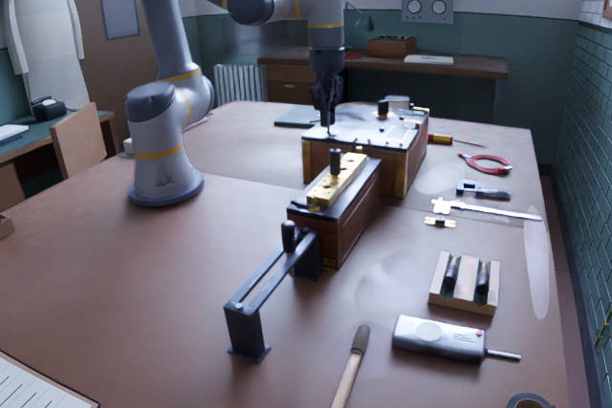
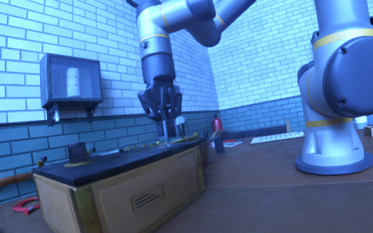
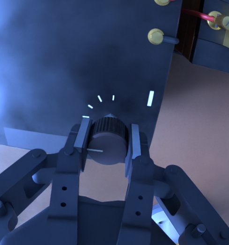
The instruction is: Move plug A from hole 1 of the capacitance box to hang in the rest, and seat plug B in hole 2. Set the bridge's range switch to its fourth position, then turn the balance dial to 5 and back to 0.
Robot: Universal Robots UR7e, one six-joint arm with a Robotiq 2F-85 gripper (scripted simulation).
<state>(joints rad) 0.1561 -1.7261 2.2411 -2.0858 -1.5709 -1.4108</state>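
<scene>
My gripper (image 3: 108, 143) (image 1: 326, 119) (image 2: 167, 131) grips the range switch knob (image 3: 107, 141), a small ribbed black knob at the near left corner of the bridge (image 1: 366, 142). The knob's white line points left, toward the lowest tick of a short arc of white marks. The balance dial (image 1: 382, 107) (image 2: 77, 151) stands further back on the bridge's black top. In front, the capacitance box (image 1: 336, 206) carries a brass bar with one black plug (image 1: 335, 161) upright in it. Another black plug (image 1: 288, 236) hangs at the box end of the dark slotted rest (image 1: 269, 290).
Behind the bridge a desk (image 1: 395, 65) stands against the green wall. Right of the boxes lie a screwdriver (image 1: 447, 139), red cable (image 1: 487, 164), caliper (image 1: 482, 208), a wooden block with two spare plugs (image 1: 464, 282) and a grey meter (image 1: 445, 339). The arm's base (image 1: 163, 156) stands left.
</scene>
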